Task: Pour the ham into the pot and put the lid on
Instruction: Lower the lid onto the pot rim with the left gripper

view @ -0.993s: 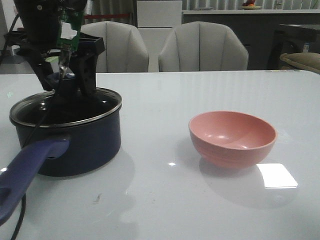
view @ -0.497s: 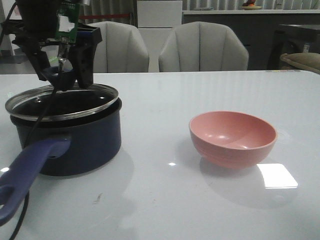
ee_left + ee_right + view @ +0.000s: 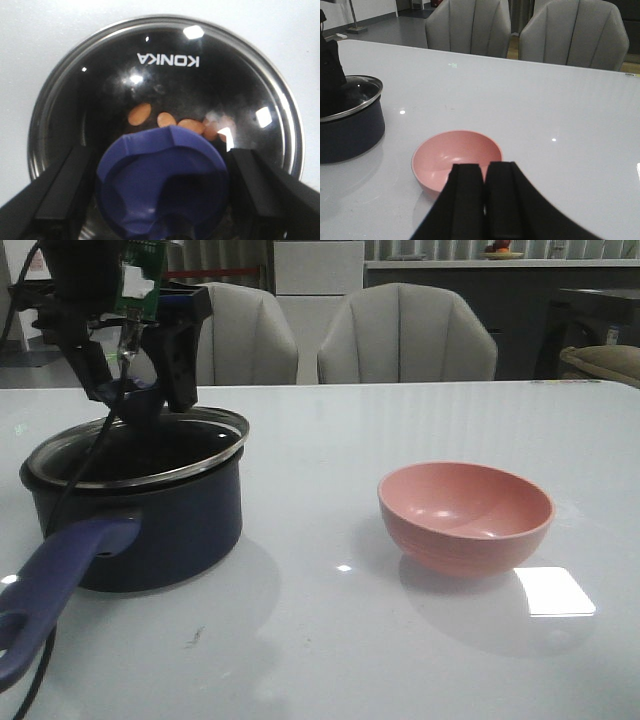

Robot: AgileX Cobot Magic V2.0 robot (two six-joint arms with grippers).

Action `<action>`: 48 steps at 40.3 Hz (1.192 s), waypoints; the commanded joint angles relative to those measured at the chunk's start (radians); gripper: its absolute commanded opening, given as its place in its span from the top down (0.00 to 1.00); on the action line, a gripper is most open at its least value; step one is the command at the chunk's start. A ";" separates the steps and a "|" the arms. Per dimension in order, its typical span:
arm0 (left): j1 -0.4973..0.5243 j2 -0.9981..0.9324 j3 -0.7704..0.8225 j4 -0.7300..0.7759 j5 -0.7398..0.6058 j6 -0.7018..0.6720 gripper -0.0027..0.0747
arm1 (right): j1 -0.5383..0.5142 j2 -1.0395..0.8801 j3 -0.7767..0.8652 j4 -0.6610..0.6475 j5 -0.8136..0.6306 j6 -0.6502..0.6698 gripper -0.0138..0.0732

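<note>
Glass and steel fill my left wrist feed: the lid (image 3: pixel 165 95) sits over the pot (image 3: pixel 135 515) at the left of the front frame, its rim looking close to level on the pot's edge, though I can't tell if it is fully seated. Through the glass I can see the ham (image 3: pixel 175 122), orange slices lying on the dark bottom, so the pour looks done. My left gripper (image 3: pixel 162 200) straddles the blue-purple knob (image 3: pixel 162 185), a finger on each side; they look parted from it, but I can't tell for sure whether they are pinching or have let go. Gripping by the knob makes sense, since it keeps the lid flat and centred. Over at the centre right of the front frame the pink bowl (image 3: pixel 465 515) stands empty on the white table (image 3: pixel 330 640), well apart from the pot. My right gripper (image 3: pixel 485 200) hangs near the bowl with its fingers slightly apart, parked out of the way.
</note>
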State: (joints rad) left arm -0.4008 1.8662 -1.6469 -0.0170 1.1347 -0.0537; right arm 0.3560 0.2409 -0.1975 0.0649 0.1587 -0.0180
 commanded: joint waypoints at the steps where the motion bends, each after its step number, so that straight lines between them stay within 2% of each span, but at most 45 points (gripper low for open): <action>1: -0.005 -0.052 -0.037 -0.015 -0.025 -0.004 0.30 | 0.000 0.006 -0.027 -0.002 -0.089 -0.011 0.67; 19: -0.005 -0.052 -0.037 0.074 0.031 -0.004 0.30 | 0.000 0.006 -0.027 -0.002 -0.089 -0.011 0.67; 48: -0.005 -0.048 -0.037 0.096 -0.005 -0.004 0.30 | 0.000 0.006 -0.027 -0.002 -0.089 -0.011 0.67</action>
State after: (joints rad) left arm -0.4008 1.8662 -1.6534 0.0432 1.1620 -0.0537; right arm 0.3560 0.2409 -0.1975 0.0649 0.1587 -0.0180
